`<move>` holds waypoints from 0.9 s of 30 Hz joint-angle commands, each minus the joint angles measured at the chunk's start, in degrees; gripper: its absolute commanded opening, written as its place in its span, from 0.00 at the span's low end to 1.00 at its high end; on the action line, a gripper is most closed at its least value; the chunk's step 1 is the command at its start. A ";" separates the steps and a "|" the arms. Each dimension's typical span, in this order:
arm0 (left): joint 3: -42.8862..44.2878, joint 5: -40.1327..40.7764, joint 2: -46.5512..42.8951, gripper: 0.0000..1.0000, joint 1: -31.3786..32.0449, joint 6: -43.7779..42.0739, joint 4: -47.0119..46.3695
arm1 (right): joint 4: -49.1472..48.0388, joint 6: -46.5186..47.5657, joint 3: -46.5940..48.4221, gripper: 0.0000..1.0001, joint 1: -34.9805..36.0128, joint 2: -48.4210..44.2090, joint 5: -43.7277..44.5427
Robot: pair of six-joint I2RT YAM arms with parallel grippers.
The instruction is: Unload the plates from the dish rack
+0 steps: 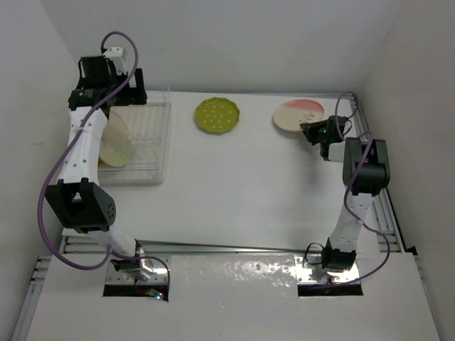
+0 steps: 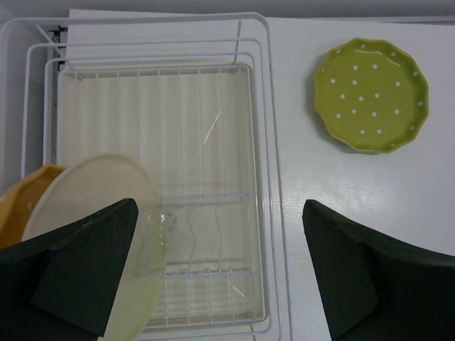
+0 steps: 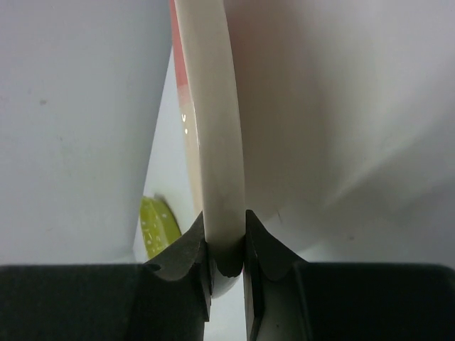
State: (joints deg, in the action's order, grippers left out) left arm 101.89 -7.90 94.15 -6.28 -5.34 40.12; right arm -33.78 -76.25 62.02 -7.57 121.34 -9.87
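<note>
The dish rack (image 1: 146, 145) stands at the back left and fills the left wrist view (image 2: 213, 142). In it the cream plate (image 1: 114, 145) (image 2: 92, 192) leans on edge, with the orange-yellow plate (image 2: 21, 199) behind it. My left gripper (image 1: 131, 89) (image 2: 220, 284) hangs open and empty high above the rack. The lime green plate (image 1: 217, 115) (image 2: 371, 94) lies flat on the table. My right gripper (image 1: 311, 130) (image 3: 226, 249) is shut on the near rim of the pink plate (image 1: 298, 114) (image 3: 213, 142), low at the back right. I cannot tell whether that plate touches the table.
White walls close in the table at the back and on both sides. A metal rail (image 1: 387, 206) runs along the right edge beside the right arm. The lime green plate also shows in the right wrist view (image 3: 153, 227).
</note>
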 commanded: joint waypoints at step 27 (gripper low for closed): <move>1.82 2.36 -1.60 1.00 -3.03 -3.36 0.84 | 0.28 -8.40 3.02 0.51 -9.39 2.77 9.07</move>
State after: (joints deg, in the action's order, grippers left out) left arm 101.89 -6.28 94.15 -8.71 -7.70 41.67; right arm -37.08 -86.04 66.04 -17.08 128.73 -4.12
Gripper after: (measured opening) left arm 0.997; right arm 0.497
